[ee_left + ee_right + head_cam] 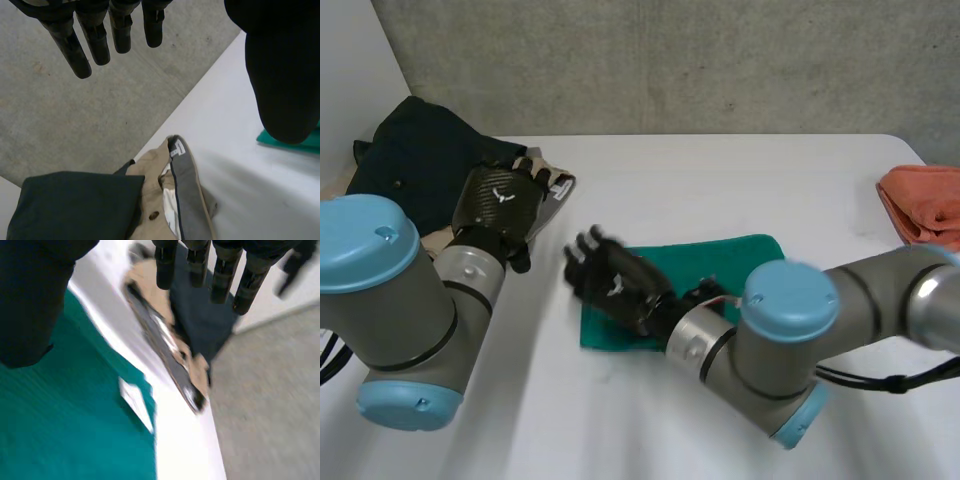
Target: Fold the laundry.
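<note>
A folded green cloth (pixel 730 265) lies flat in the middle of the white table (pixel 720 170). My right hand (pixel 610 283) hovers over the cloth's left edge, open, with fingers spread and nothing in them. Its wrist view has straight fingers (pixel 220 270) above the green cloth (pixel 60 430), which bears a white label (pixel 135 402). My left hand (pixel 502 203) is open above a laundry pile at the table's left. Under its straight fingers (pixel 100 35) lie a tan garment (pixel 152 195) with grey lining and a dark garment (pixel 75 205).
The dark garment (pixel 415 150) is heaped at the table's back left corner, with the tan garment (pixel 555 185) sticking out beside it. An orange cloth (pixel 925 205) lies at the right edge. A grey floor shows beyond the table.
</note>
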{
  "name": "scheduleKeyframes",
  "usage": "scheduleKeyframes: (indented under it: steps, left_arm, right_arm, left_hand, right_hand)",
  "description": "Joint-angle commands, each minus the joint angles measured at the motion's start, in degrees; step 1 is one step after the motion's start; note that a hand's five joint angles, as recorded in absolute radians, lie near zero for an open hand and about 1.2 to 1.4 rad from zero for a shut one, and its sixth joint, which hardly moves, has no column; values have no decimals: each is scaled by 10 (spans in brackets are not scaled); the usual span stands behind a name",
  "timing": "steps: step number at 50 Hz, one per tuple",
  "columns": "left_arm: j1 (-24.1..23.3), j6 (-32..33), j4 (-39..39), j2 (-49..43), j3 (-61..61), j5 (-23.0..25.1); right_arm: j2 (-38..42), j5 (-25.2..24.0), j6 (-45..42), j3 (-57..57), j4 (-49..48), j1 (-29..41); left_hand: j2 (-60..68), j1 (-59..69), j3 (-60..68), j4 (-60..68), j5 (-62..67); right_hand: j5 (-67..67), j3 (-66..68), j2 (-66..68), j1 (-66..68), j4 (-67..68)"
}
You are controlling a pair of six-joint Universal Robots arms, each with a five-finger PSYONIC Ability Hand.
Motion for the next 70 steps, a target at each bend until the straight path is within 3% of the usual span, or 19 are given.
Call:
scheduleKeyframes:
  steps: [1,5,11,15,16,20,26,30,34,39,42,45,46,48,51,56,60,66,70]
  left_arm:
    - [-25,-19,0,-18,34,-1]
    - [-50,-29,0,-39,55,-1]
    - [-76,-31,0,-67,74,-1]
    - [-82,-31,0,-71,73,-1]
    - [-83,-31,-1,-71,72,-1]
    - [-83,-32,-2,-69,67,0]
    - [-81,-32,-6,-55,53,-1]
    - [-76,-32,-6,-29,40,0]
    - [-59,-33,-6,-12,27,0]
    - [-36,-33,-6,2,13,0]
    - [-28,-34,-6,4,9,-4]
    - [-16,-34,-6,4,9,-8]
    - [-14,-34,-6,4,9,-8]
    - [-9,-35,-5,4,10,-8]
    - [-9,-36,-3,4,14,-8]
    - [-18,-47,-1,3,34,-6]
    - [-41,-95,-6,-7,73,-6]
    - [-98,-187,-43,-68,142,-3]
    - [-126,-203,-94,-115,181,-6]
  right_arm:
    - [-125,69,210,66,58,-138]
    - [-141,67,282,91,133,-192]
    - [-118,68,249,128,170,-238]
    - [-86,82,176,133,173,-254]
    - [-74,83,158,129,173,-259]
    - [-63,91,137,110,169,-261]
    - [-71,146,129,69,158,-253]
    - [-89,158,113,36,153,-187]
    - [-77,157,56,-2,147,-75]
    - [-18,114,-57,-18,104,26]
    - [12,73,-97,-23,97,63]
    - [28,63,-99,-35,97,72]
    - [26,70,-79,-39,97,72]
    - [18,83,-45,-38,96,72]
    - [-12,103,94,-30,97,53]
    - [-126,92,379,19,101,-50]
    - [-179,84,515,36,124,-101]
    - [-180,85,537,12,221,-146]
    - [-116,85,529,-47,272,-143]
  left_hand:
    - [-18,-9,-23,-17,-27]
    - [-18,-9,-23,-17,-27]
    - [-18,-9,-23,-17,-27]
    - [-18,-9,-23,-17,-27]
    - [-18,-9,-23,-17,-27]
    - [-18,-9,-23,-17,-27]
    - [-18,-9,-23,-17,-27]
    - [-18,-9,-23,-17,-27]
    - [-18,-9,-23,-17,-27]
    - [-18,-9,-23,-17,-27]
    - [-18,-9,-23,-17,-27]
    - [-18,-9,-23,-17,-27]
    - [-18,-9,-23,-17,-27]
    - [-18,-9,-23,-17,-27]
    - [-18,-9,-23,-17,-27]
    - [-18,-9,-23,-17,-27]
    - [-17,-9,-22,-17,-27]
    - [8,16,3,9,-1]
    - [9,18,5,10,0]
  right_hand:
    - [-41,-23,-26,-20,-36]
    - [-41,-23,-26,-20,-36]
    - [-23,-5,-9,-3,-19]
    - [192,210,206,212,196]
    - [339,357,354,359,343]
    - [658,676,673,678,663]
    - [659,677,674,680,664]
    - [659,677,674,680,664]
    - [659,677,674,680,664]
    - [659,677,674,680,664]
    - [659,677,674,680,664]
    - [659,677,674,680,664]
    - [312,330,327,332,316]
    - [-21,-3,-7,-1,-17]
    - [-41,-23,-26,-20,-36]
    - [-41,-23,-26,-20,-36]
    - [-41,-23,-26,-20,-36]
    - [-41,-23,-26,-20,-36]
    - [-41,-23,-26,-20,-36]
